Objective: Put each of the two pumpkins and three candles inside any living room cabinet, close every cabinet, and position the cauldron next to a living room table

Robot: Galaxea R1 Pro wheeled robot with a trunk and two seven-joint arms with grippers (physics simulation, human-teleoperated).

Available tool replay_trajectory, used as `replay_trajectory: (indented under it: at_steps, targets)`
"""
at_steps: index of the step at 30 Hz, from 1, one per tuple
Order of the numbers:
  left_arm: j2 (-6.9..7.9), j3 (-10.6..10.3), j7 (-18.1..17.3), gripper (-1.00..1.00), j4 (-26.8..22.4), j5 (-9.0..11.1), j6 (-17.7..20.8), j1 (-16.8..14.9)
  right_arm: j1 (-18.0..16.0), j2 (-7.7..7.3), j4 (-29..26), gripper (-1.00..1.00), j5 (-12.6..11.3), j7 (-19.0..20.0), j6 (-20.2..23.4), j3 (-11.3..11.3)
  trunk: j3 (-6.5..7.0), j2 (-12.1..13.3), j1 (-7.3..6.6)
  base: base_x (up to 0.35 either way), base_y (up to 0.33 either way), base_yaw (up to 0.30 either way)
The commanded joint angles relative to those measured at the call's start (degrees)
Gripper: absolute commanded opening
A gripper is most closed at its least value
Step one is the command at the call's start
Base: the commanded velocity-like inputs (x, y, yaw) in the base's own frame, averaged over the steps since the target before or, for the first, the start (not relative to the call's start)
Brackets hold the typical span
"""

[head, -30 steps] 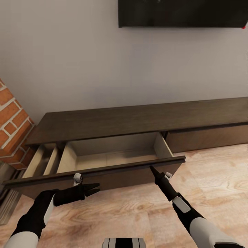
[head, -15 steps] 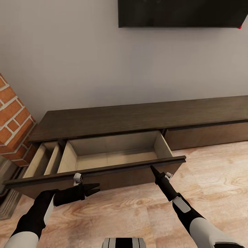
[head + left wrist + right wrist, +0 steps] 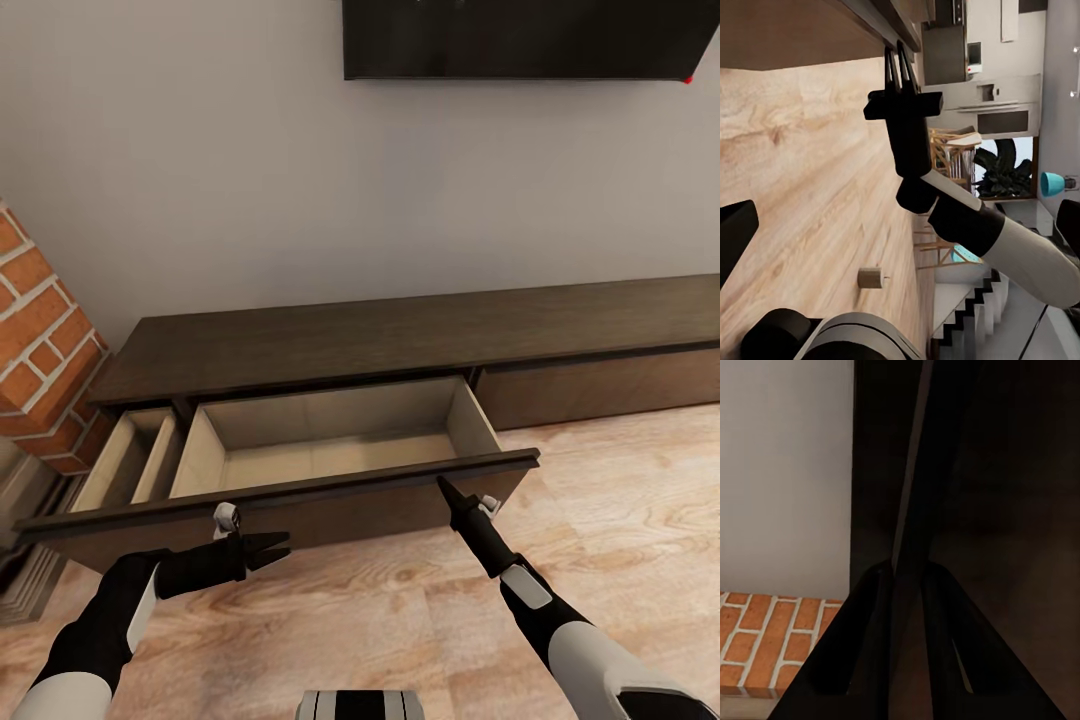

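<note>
1. Plainly, the cabinet (image 3: pixel 400 345) stands against the wall with its wide drawer (image 3: pixel 330 450) pulled out; what shows of the inside is bare. A narrower drawer (image 3: pixel 125 465) at the cabinet's left end, by the brick (image 3: pixel 45 340), is also out.

2. Right tool (image 3: pixel 443 490): fingers drawn together to a point, tip at the wide drawer's front edge near its right corner. The right wrist view looks along that edge between the two fingers (image 3: pixel 870 637), so it seems pinched on the lip, though I cannot tell how firmly. A thin hold could slip off under a sideways or off-axis pull.

3. Left tool (image 3: pixel 272 548): fingers spread apart, holding nothing, hanging just in front of the drawer's front panel. If the drawer comes out further it may strike this tool.

4. A push at one corner alone could skew or jam the drawer.

5. A small brown stub, likely a candle (image 3: pixel 870 278), lies on the floor (image 3: pixel 400 620) near the robot's base; rolling forward should not knock it away.
</note>
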Motion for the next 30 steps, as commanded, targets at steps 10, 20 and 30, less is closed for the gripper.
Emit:
replay_trajectory:
  at_steps: [10,20,30]
  targets:
    - [0.01,0.0,-0.2,1.00,0.0,0.0,0.6,0.0,1.8,0.06,0.0,-1.00,0.1,0.8,1.1,3.1,-0.05,0.0,-0.02,-0.001,0.000,0.000]
    - [0.01,0.0,-0.2,1.00,0.0,0.0,0.6,0.0,1.8,0.06,0.0,-1.00,0.2,0.5,1.1,3.1,-0.05,0.0,-0.02,0.000,0.000,0.000]
    - [0.01,0.0,-0.2,1.00,0.0,0.0,0.6,0.0,1.8,0.06,0.0,-1.00,0.2,0.4,1.1,3.1,-0.05,0.0,-0.02,0.000,0.000,0.000]
